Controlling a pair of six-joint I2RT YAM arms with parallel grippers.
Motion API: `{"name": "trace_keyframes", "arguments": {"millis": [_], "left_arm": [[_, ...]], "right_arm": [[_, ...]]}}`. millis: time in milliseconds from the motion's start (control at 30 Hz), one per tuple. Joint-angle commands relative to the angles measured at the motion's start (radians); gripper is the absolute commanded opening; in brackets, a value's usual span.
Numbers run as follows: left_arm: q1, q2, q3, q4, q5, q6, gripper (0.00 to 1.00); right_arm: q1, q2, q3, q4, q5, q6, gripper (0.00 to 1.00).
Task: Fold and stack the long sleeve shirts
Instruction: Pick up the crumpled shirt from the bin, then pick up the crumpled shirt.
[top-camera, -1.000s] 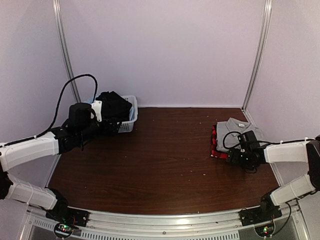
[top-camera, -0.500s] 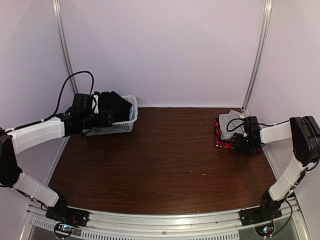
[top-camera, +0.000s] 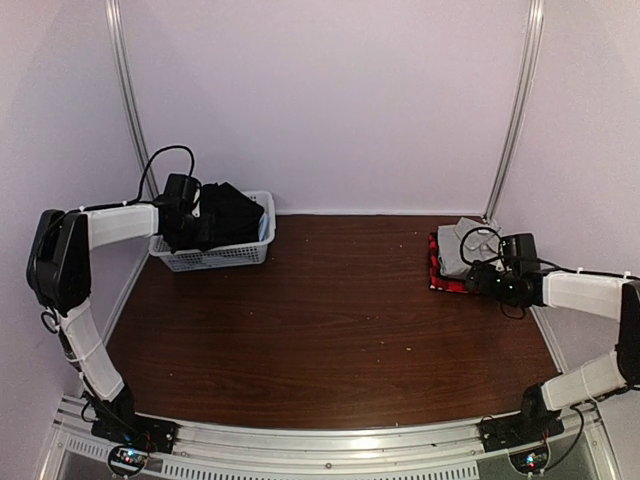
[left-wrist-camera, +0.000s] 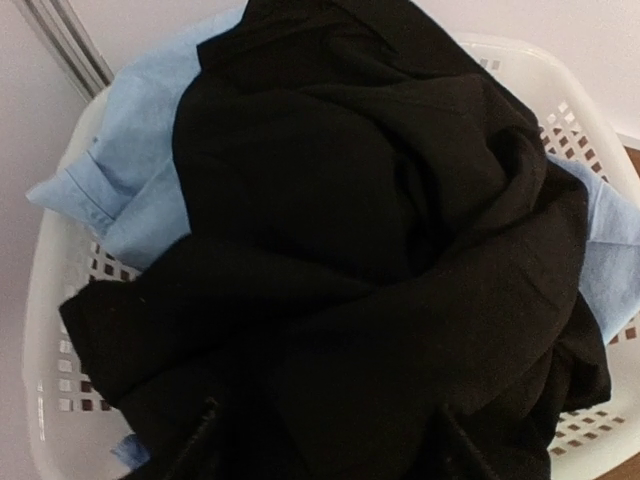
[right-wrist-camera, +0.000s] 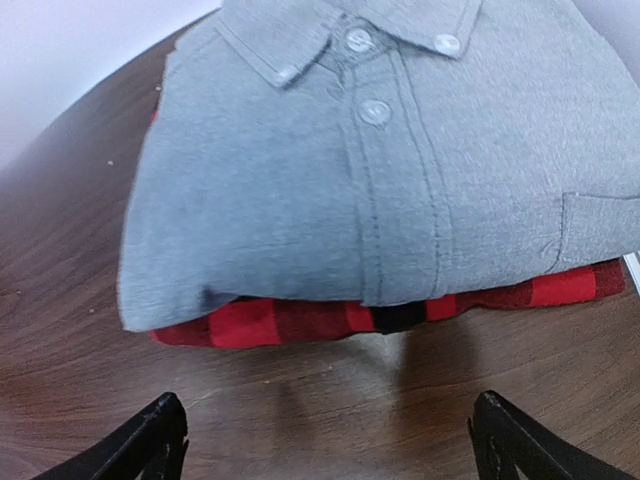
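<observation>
Top external view: a white mesh basket (top-camera: 228, 256) is seen at the far left corner of the tabletop (top-camera: 320, 320), and the black shirt (top-camera: 234, 214) is heaped in it, rising above the rim. The left arm is stretched over the basket's left side, with the left gripper (top-camera: 196, 228) set down at the black heap. In the left wrist view the black shirt is shown crumpled and filling most of the basket. The light blue shirt (left-wrist-camera: 128, 172) is tucked under it, showing at the upper left with a cuff hanging out, and again at the right edge. The left gripper's dark fingers (left-wrist-camera: 205, 432) are only faintly made out at the bottom, standing apart with black cloth between them. Whether any cloth is pinched cannot be told. At the far right of the tabletop a folded stack is seen: the grey shirt (right-wrist-camera: 300, 170) is laid on top, collar and buttons facing up, and the red-and-black plaid shirt (right-wrist-camera: 270, 322) is laid beneath it, its edge showing along the near side. The right gripper (right-wrist-camera: 328, 440) is held low just in front of the stack, aimed at it, jaws spread wide, nothing between them, no contact with either shirt. The stack is well apart from the basket.
</observation>
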Motion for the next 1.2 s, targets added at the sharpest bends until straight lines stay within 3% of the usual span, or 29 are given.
{"name": "trace_keyframes", "arguments": {"millis": [0,67,200,233,400,500,633,767,900,1033,1167], "left_arm": [[0.000,0.045,0.074,-0.036,0.040,0.052,0.56],[0.000,0.055,0.092,-0.043,0.083,0.056,0.44],[-0.003,0.008,0.107,-0.054,0.169,0.060,0.04],[-0.004,-0.035,0.089,-0.024,0.230,0.057,0.00],[-0.022,-0.330,-0.033,0.247,0.629,-0.079,0.00],[-0.133,-0.415,0.025,0.325,0.774,-0.136,0.00],[-0.395,-0.444,0.156,0.305,0.821,-0.100,0.00],[-0.515,-0.432,0.158,0.328,0.832,-0.121,0.00],[-0.567,-0.391,0.117,0.340,0.815,-0.113,0.00],[-0.568,-0.337,0.102,0.360,0.791,-0.147,0.00],[-0.568,-0.280,0.118,0.360,0.762,-0.184,0.00]], "right_arm": [[0.032,-0.094,0.007,-0.069,-0.019,0.004,1.00],[0.034,-0.132,0.017,-0.092,-0.013,0.001,1.00],[0.038,-0.192,0.031,-0.131,-0.012,-0.004,1.00],[0.040,-0.205,0.035,-0.138,-0.017,-0.003,1.00],[0.066,-0.267,0.045,-0.135,-0.045,-0.002,1.00],[0.104,-0.291,0.054,-0.101,-0.087,-0.003,1.00],[0.173,-0.287,0.071,-0.019,-0.198,-0.003,1.00],[0.211,-0.292,0.113,-0.018,-0.253,-0.015,1.00],[0.213,-0.342,0.107,-0.011,-0.287,-0.035,1.00],[0.220,-0.376,0.056,0.063,-0.457,-0.046,1.00],[0.232,-0.423,0.003,0.087,-0.524,-0.081,1.00]]}}
